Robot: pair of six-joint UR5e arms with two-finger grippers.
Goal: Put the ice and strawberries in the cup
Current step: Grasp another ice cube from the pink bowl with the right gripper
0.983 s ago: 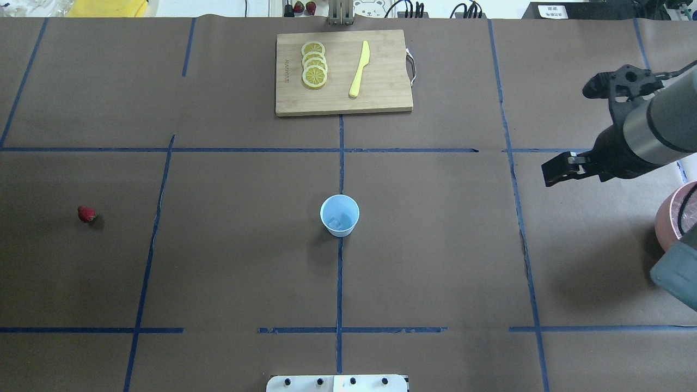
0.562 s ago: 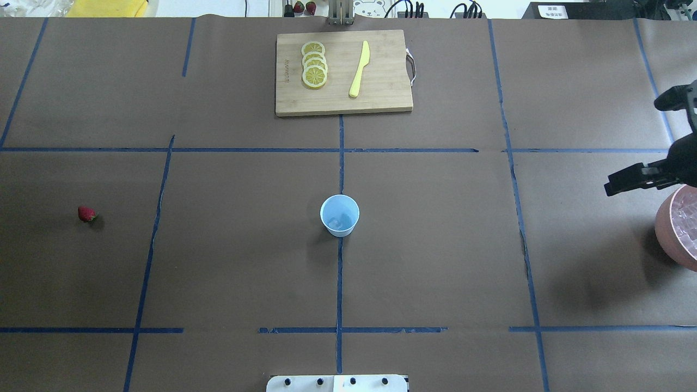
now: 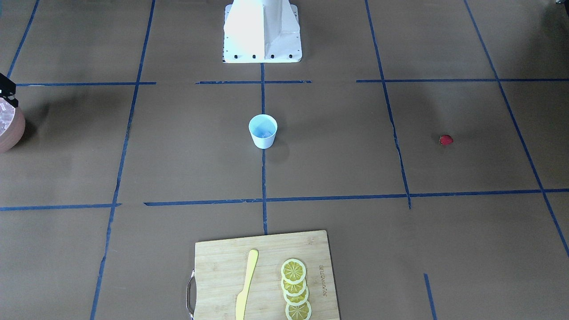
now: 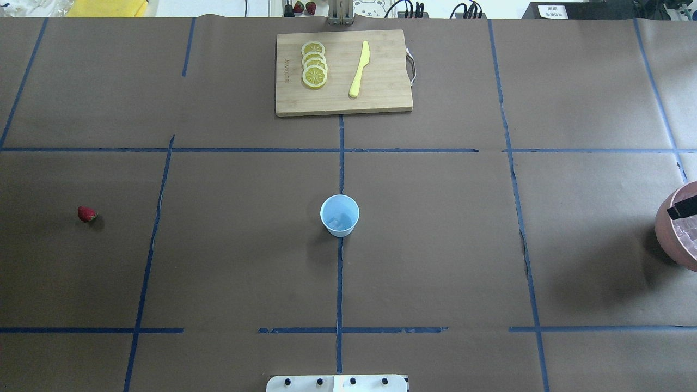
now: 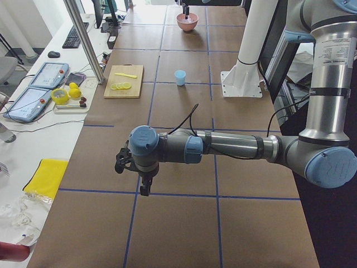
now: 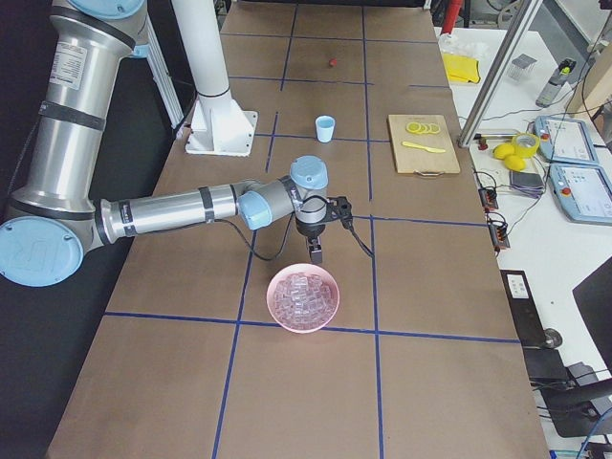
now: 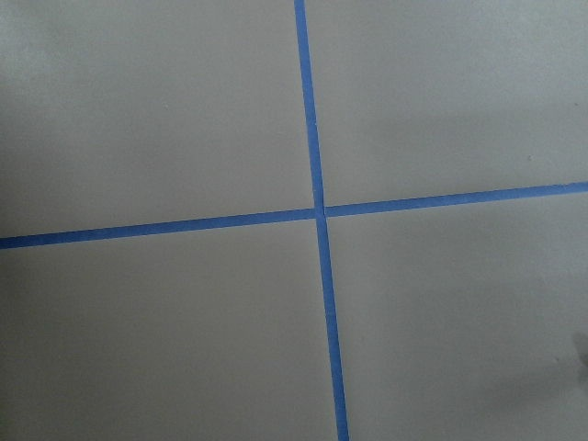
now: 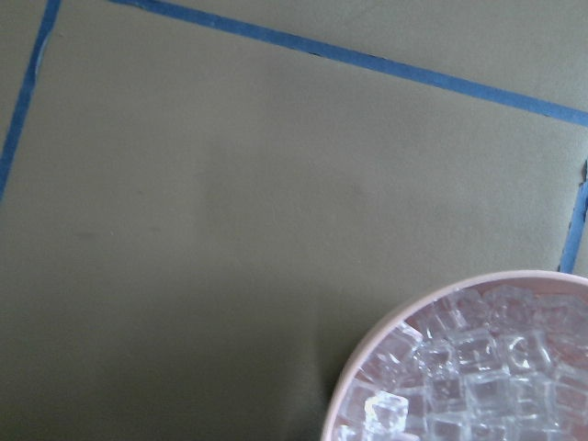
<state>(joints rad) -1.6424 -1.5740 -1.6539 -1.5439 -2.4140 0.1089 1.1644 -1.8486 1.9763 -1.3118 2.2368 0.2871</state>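
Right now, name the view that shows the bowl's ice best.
Right wrist-mounted: the ice is close, single cubes distinct, though the pink bowl is cropped. Exterior right shows the whole bowlful, smaller; overhead and front-facing only an edge; exterior left, tiny.

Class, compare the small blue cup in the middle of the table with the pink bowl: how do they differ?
Colour: the cup is pale blue, the bowl pink. Size: the bowl is clearly wider than the cup. Contents: the bowl is filled with ice; the cup holds only a little at its bottom. Both stand upright, open-topped, on the table.
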